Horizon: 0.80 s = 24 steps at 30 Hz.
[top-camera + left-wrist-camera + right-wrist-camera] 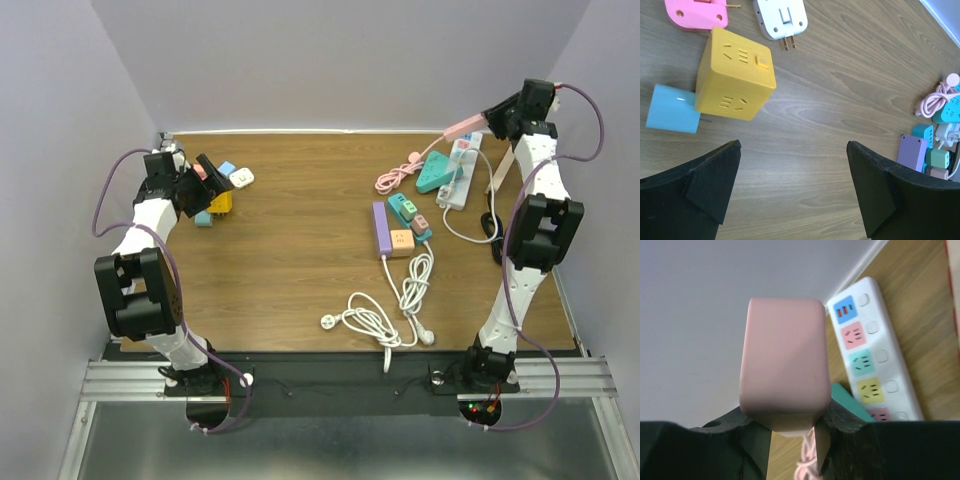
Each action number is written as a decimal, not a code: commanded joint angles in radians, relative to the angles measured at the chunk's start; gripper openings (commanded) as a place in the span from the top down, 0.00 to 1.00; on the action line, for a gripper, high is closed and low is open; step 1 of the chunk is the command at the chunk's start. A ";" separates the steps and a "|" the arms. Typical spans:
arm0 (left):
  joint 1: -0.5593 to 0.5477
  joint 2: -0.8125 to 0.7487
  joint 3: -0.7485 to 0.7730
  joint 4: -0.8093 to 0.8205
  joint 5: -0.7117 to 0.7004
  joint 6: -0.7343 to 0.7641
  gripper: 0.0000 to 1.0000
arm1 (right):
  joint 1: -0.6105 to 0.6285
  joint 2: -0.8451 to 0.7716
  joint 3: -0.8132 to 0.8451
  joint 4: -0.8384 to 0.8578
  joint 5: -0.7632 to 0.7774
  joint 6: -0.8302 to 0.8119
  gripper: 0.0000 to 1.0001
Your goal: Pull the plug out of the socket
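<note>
Plastic block [785, 365], pink, smooth, round-cornered, clamped in right hand [791, 424]; left hand [793, 146] apart above woodgrain table [840, 100].

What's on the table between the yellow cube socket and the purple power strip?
Nothing. The top view shows only bare tabletop between the yellow cube socket and the purple power strip. The left wrist view shows the same.

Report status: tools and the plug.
Left tool open, hovering by yellow cube. Right tool shut on pink block, raised off table, cord hanging. White power strip below, not touching.
</note>
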 commanded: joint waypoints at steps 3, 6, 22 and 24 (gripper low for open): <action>-0.012 -0.030 0.000 0.042 0.037 -0.010 0.01 | 0.035 -0.035 -0.066 -0.012 0.046 -0.169 0.66; -0.018 -0.022 0.005 0.048 0.041 -0.020 0.01 | 0.048 0.002 -0.070 -0.030 0.076 -0.195 0.63; -0.033 -0.042 0.012 0.039 0.075 -0.030 0.01 | 0.053 -0.076 0.084 -0.090 0.169 -0.192 0.00; -0.039 -0.048 0.020 0.037 0.086 -0.030 0.01 | 0.059 -0.109 0.081 -0.093 0.113 -0.207 0.00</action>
